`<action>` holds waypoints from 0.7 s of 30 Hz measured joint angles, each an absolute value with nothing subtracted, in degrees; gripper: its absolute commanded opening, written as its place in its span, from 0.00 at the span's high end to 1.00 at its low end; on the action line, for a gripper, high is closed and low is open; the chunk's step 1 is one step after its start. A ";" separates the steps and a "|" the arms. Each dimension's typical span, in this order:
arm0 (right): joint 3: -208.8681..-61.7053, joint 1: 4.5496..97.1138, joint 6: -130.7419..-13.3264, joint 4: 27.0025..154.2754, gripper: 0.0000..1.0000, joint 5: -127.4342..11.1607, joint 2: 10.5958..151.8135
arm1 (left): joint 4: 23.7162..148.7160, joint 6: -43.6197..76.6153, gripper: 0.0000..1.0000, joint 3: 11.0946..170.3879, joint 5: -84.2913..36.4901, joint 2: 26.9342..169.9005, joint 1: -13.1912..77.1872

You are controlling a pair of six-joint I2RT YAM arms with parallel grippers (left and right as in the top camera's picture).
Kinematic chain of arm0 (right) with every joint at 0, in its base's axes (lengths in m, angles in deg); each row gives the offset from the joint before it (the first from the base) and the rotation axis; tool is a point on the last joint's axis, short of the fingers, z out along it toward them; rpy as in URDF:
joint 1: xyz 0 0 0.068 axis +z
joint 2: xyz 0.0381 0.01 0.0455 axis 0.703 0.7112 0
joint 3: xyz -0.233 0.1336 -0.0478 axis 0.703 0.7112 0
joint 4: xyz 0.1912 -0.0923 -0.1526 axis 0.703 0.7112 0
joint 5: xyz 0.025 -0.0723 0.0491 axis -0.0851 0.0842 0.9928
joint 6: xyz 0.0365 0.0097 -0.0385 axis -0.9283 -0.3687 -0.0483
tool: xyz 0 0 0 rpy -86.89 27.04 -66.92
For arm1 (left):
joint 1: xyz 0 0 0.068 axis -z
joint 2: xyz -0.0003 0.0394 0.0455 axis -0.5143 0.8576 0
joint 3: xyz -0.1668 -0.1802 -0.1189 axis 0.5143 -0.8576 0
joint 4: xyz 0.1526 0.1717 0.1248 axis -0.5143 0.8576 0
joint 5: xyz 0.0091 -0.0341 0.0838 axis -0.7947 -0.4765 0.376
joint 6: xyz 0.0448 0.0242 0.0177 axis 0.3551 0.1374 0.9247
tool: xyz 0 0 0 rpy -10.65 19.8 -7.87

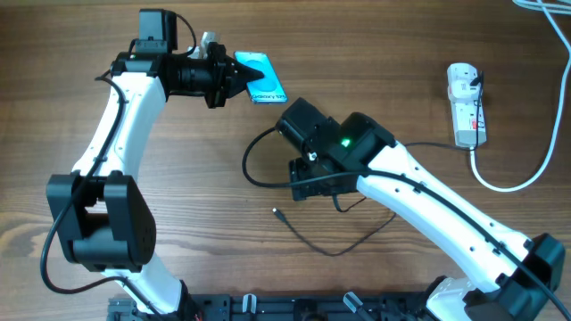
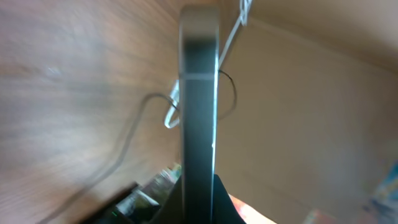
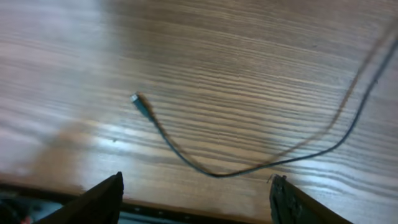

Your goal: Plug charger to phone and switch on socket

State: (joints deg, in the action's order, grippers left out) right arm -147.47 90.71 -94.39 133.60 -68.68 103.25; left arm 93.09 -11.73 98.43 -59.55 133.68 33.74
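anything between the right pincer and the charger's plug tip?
Nothing foreign. In the right wrist view the open right pincer hangs over bare table; only the charger itself curves from there to its plug tip.

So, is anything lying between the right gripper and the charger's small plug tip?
Nothing visible does. The right gripper is open above the bare wooden table, and the charger's plug tip lies free ahead of it; only the charger's own thin cable runs through that space.
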 measured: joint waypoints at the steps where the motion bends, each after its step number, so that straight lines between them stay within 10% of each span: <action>1: -147.03 90.71 -95.97 133.66 0.24 -69.86 103.25 | 93.09 -12.85 0.96 98.43 -61.10 133.68 33.74; 14: -146.29 84.81 -100.34 136.66 0.06 -78.69 103.25 | 93.09 -20.06 0.96 98.43 -82.72 133.68 30.54; 21: -145.79 80.72 -82.63 129.16 0.37 -64.40 103.23 | 93.07 -20.08 0.96 98.43 -83.44 133.68 30.06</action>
